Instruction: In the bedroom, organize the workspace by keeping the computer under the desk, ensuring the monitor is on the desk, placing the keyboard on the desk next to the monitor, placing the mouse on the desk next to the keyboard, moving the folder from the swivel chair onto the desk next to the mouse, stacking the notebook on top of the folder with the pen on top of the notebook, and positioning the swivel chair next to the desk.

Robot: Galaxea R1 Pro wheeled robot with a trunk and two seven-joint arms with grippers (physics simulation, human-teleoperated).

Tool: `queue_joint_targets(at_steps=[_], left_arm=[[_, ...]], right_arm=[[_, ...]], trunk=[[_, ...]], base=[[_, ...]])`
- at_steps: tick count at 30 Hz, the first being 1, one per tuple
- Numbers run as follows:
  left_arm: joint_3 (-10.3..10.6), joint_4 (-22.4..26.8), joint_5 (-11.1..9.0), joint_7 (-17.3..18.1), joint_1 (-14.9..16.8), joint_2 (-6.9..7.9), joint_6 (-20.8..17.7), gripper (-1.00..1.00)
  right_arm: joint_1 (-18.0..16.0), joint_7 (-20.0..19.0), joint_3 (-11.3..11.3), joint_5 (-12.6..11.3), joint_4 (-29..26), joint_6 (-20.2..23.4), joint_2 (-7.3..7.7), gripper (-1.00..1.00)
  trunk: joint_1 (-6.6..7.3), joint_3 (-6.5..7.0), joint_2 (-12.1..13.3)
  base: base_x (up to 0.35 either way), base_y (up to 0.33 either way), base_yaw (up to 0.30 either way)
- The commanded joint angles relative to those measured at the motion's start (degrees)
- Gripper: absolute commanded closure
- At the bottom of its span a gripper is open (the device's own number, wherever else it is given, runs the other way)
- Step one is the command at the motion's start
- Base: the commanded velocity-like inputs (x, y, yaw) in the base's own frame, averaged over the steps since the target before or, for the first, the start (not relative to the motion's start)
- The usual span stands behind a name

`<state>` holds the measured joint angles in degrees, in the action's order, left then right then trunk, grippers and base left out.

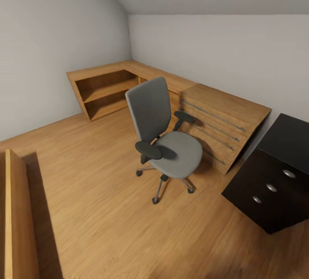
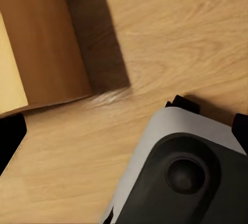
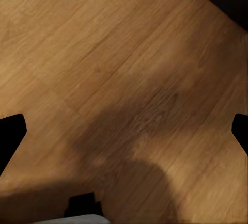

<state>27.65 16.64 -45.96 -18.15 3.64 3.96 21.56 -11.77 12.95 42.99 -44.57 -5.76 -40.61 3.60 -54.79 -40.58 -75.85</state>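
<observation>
Both wrist views look down on the wood floor (image 3: 124, 69); black finger edges sit at each frame's far sides, so the left gripper (image 2: 124, 126) and right gripper (image 3: 124, 131) are spread wide, holding nothing. Farther off, the swivel chair (image 1: 165, 135) stands with its seat bare, the black desk (image 1: 274, 184) near its right, a light-wood dresser (image 1: 223, 122) just behind.

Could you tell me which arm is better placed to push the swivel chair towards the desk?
Left, probably: the swivel chair stands left of the desk, so a rightward push suits it.
</observation>
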Motion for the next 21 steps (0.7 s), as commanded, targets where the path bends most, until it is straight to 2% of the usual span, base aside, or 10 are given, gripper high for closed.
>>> queue_joint_targets(at_steps=[1, 8, 21], left_arm=[[0.6, -0.4, -0.3, -0.4, 0.0, -0.06, 1.0, -1.00], [0.9, -1.2, -0.1, -0.3, 0.0, -0.58, 2.3, -1.00], [0.9, -1.3, 0.0, 1.9, 0.0, -0.79, 2.8, -1.00]], right_arm=[[0.0, 0.5, 0.6, -0.1, 0.1, 0.0, -0.01, -1.00], [0.0, 0.5, 0.6, -0.1, 0.9, 0.0, -0.14, -1.00], [0.0, 0.5, 0.6, 0.2, 1.2, -0.3, 0.04, -1.00]], trunk=[[0.00, -0.08, 0.0], [0.00, 0.08, 0.0], [0.00, 0.89, 0.0]], base=[[0.000, 0.000, 0.142], [0.000, 0.000, 0.110], [0.000, 0.000, 0.016]])
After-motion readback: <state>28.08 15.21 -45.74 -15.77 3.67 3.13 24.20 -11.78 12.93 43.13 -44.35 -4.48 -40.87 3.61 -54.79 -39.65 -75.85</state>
